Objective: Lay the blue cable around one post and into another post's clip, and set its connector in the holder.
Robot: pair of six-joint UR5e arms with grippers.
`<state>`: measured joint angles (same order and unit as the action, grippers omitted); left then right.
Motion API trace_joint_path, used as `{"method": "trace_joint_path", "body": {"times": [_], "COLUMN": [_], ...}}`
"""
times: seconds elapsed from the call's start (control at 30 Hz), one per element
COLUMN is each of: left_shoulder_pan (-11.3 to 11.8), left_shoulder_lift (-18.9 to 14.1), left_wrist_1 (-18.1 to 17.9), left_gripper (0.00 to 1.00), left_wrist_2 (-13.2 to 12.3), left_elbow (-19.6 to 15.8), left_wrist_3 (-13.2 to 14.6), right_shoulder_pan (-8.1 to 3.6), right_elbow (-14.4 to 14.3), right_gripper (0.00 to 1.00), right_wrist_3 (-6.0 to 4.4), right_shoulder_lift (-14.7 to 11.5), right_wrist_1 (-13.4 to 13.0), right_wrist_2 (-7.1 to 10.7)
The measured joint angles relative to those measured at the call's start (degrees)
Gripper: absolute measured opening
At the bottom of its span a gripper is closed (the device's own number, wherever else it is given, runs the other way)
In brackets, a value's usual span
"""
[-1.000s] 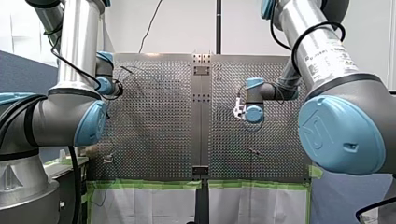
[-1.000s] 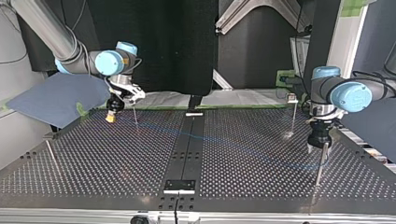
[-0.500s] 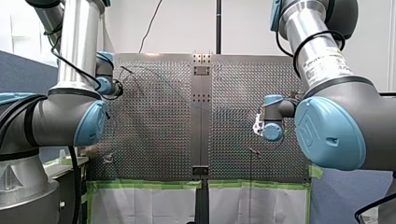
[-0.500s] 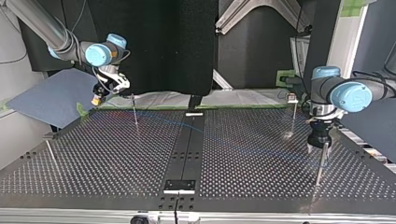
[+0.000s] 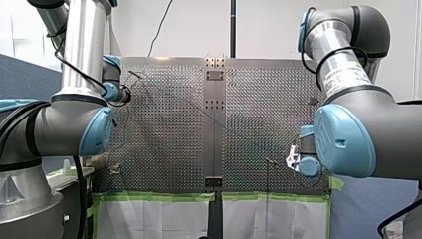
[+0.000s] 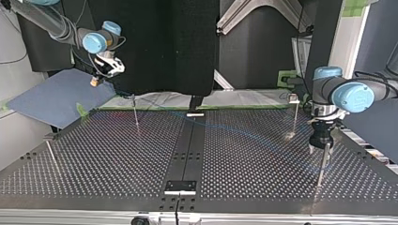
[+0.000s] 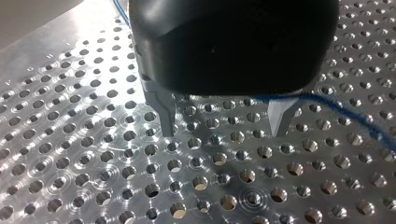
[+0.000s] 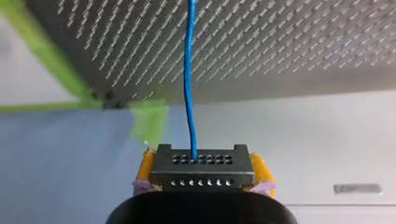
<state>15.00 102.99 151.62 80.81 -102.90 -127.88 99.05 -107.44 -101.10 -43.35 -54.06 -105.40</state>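
Observation:
My right gripper (image 8: 201,163) is shut with its yellow pads on a dark grey connector (image 8: 201,173). The blue cable (image 8: 188,84) runs straight out of the connector toward the perforated table's edge. In the top view this gripper (image 6: 95,82) hangs high, past the table's far left corner. The cable (image 6: 244,133) trails faintly across the table toward a thin post (image 6: 322,164) at the right. My left gripper (image 6: 321,147) hovers by that post. Its metal fingers (image 7: 163,112) stand open just above the holes, nothing between them, and the cable (image 7: 336,105) passes beside one finger.
More thin posts stand at the far left (image 6: 135,112), far right (image 6: 294,117) and near left (image 6: 50,152). A black block (image 6: 180,186) sits on the centre strip near the front edge. A blue sheet (image 6: 56,96) lies beyond the table's left corner.
My right arm has carried the connector toward the top view's left and upward, off beyond the table's far corner, with the cable trailing after it. The left arm has not moved.

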Motion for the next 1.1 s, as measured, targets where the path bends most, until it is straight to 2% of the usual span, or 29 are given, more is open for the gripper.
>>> {"method": "trace_joint_path", "body": {"times": [0.2,0.4,0.57,0.73,0.97,1.1], "left_shoulder_pan": [0.0,-0.01,0.0,-0.01,-0.02,-0.01], "left_shoulder_lift": [0.03,0.02,0.03,0.02,0.02,0.03], "left_wrist_1": [0.04,0.08,0.09,0.06,0.06,0.08], "left_gripper": [1.0,1.0,1.0,1.0,1.0,1.0], "left_wrist_2": [0.0,0.0,0.0,0.0,0.0,0.0], "left_elbow": [0.0,0.0,0.0,0.0,0.0,0.0], "left_wrist_3": [0.0,0.0,0.0,0.0,0.0,0.0], "right_shoulder_pan": [-2.86,-4.65,-5.86,-7.27,-9.21,-10.08], "right_elbow": [-3.13,-6.07,-7.75,-7.04,-4.43,-2.92], "right_gripper": [0.0,0.0,0.0,0.0,0.0,0.0], "right_wrist_3": [-0.56,-0.62,-0.09,0.51,0.05,0.2], "right_shoulder_lift": [2.86,5.77,7.76,9.42,10.72,11.33], "right_wrist_1": [-3.14,-6.08,-8.23,-9.55,-8.48,-7.97], "right_wrist_2": [0.2,0.68,1.72,2.69,4.41,6.29]}}
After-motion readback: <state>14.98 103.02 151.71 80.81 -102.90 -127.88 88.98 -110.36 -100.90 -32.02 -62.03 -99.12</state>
